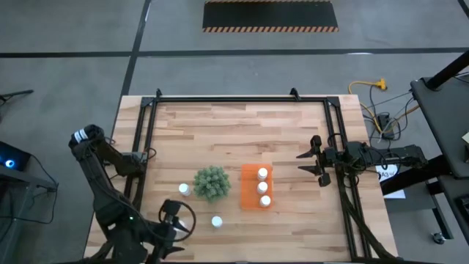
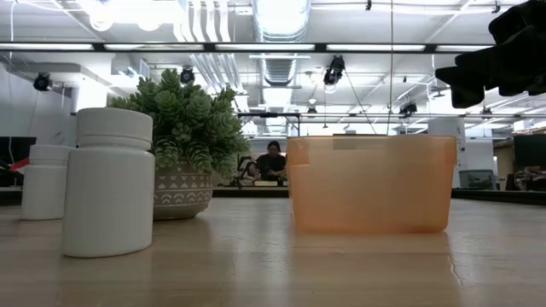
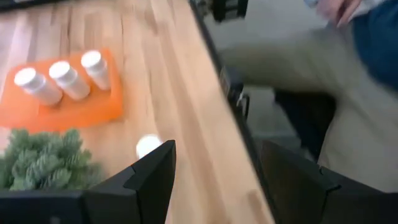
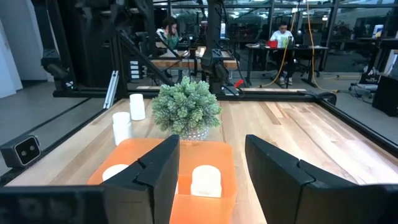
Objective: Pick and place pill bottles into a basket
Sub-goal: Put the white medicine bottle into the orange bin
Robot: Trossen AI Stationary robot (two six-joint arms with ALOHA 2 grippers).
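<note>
The orange basket stands right of the middle of the table with three white pill bottles upright in a row in its right half. Three more bottles stand on the table: one left of the plant, one near the front edge, one under my left gripper. My left gripper is open and empty at the front left; the front bottle lies just ahead of its fingers. My right gripper is open and empty, above the table right of the basket.
A round green plant in a patterned pot stands just left of the basket. Black frame rails run along the table's left, far and right sides. A person sits off the table's front edge.
</note>
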